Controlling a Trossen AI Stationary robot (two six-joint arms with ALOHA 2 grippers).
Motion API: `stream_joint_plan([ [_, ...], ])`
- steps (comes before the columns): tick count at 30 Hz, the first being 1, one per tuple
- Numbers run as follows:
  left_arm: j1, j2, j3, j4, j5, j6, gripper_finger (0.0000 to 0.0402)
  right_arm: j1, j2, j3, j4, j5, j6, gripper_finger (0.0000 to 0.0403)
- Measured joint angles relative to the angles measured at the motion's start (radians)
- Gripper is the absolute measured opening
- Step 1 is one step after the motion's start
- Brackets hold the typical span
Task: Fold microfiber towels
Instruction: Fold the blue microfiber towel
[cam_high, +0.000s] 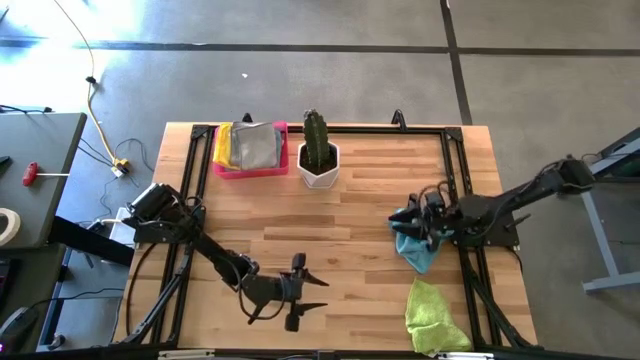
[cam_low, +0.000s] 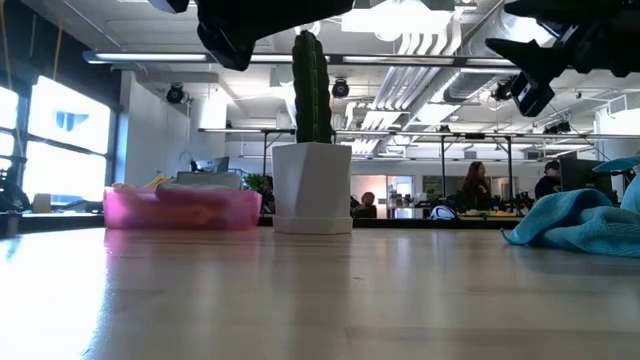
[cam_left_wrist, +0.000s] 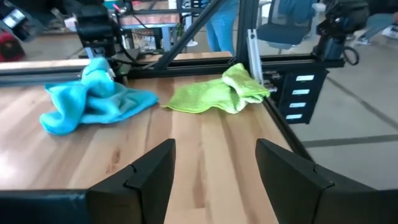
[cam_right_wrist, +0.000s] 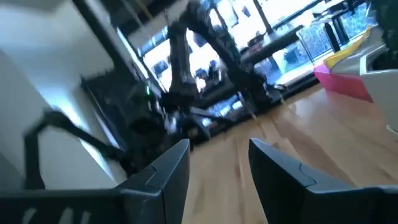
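Left gripper (cam_high: 312, 293), bottom centre of the high view, has its jaws apart and empty over bare surface (cam_high: 350, 215). Right gripper (cam_high: 418, 213), jaws apart, holds nothing above a blue towel (cam_high: 415, 250) centre right. A green towel (cam_high: 432, 312) lies lower right at the edge; more towels fill the tray (cam_high: 222, 166) upper left.

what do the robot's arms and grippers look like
Both arms are dark, nearly black, built of slim jointed segments with black cables along them. The left gripper and right gripper each end in two flat, matte black fingers with angular, faceted tips. No markings are visible.
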Motion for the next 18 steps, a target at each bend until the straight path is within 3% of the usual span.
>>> stream_joint_plan([
  [5, 0.017, 0.000, 0.000, 0.000, -0.024, 0.059, 0.0211, 0.067, 0.142, 0.066, -0.011, 0.069, -0.006, 0.0156],
  [12, 0.054, 0.000, 0.000, 0.000, -0.024, 0.086, 0.0211, 0.102, 0.366, 0.198, -0.055, 0.056, 0.008, 0.0156],
  [15, 0.063, 0.000, 0.000, 0.000, -0.024, 0.085, 0.0211, 0.099, 0.399, 0.282, -0.258, -0.004, 0.031, 0.0156],
  [18, 0.063, 0.000, 0.000, 0.000, -0.024, 0.085, 0.0211, 0.085, 0.403, 0.407, -0.675, -0.014, 0.218, 0.0156],
])
